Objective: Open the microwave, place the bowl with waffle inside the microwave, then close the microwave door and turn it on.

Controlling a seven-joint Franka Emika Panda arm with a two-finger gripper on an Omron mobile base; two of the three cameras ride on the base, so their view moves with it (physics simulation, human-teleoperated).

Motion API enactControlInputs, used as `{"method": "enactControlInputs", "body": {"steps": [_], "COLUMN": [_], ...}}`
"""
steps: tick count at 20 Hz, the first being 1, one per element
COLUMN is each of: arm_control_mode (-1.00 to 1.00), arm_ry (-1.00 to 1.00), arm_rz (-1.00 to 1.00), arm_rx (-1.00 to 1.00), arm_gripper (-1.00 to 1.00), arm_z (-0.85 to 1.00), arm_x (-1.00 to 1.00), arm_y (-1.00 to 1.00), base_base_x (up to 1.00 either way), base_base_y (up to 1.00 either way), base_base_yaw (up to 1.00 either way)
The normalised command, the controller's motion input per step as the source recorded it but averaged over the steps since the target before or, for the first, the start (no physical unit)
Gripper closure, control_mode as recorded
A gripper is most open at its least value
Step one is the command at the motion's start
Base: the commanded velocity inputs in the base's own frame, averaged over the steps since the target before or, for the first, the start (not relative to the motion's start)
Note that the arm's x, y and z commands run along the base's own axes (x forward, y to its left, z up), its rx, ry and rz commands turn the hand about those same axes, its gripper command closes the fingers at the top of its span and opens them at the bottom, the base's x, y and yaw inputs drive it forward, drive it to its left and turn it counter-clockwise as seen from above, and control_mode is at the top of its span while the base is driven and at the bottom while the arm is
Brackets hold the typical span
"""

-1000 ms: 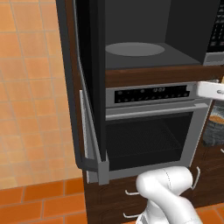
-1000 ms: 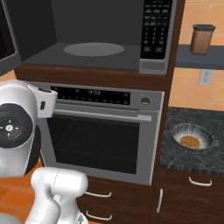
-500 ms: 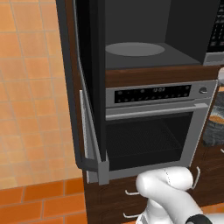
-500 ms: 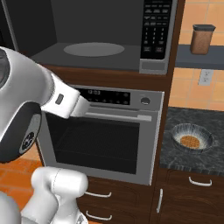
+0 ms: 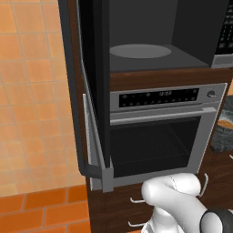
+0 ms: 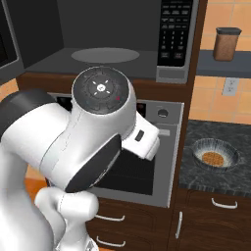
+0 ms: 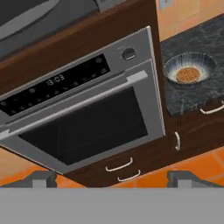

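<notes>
- The white arm has swung right across the right base view, so fetching comes next.
- The wide black glass microwave door (image 5: 93, 86) stands open.
- The streaked blue-grey and white bowl (image 7: 189, 70) with waffle sits on the dark stone tabletop (image 7: 199, 94).
- Pincer (image 7: 111, 179) open, empty.

The arm (image 6: 73, 162) is glossy white with rounded, bulbous links and dark grey bands at the joints. One joint ends in a round grey cap (image 6: 100, 90) marked with small white ticks and a red dot. A white rounded base link (image 5: 175, 200) carries a dark ring at its four o'clock.
</notes>
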Motion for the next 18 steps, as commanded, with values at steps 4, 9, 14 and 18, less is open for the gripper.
{"method": "enactControlInputs", "body": {"steps": [4, 9, 14, 18], "arm_control_mode": [-1.00, -1.00, -1.00, -1.00], "arm_ry": [0.11, 0.00, 0.01, 0.07], "arm_rz": [-0.05, -0.01, 0.00, 0.00], "arm_rx": [0.06, 0.09, 0.09, 0.07], "arm_gripper": [-1.00, -1.00, -1.00, -1.00], "arm_z": [-0.97, -0.39, -0.31, -0.40], "arm_x": [0.56, 0.69, 0.65, 0.56], "arm_y": [-0.85, -0.74, -0.79, -0.68], "base_base_x": [0.00, 0.00, 0.00, 0.00], "base_base_y": [0.00, 0.00, 0.00, 0.00], "base_base_yaw": [0.00, 0.00, 0.00, 0.00]}}
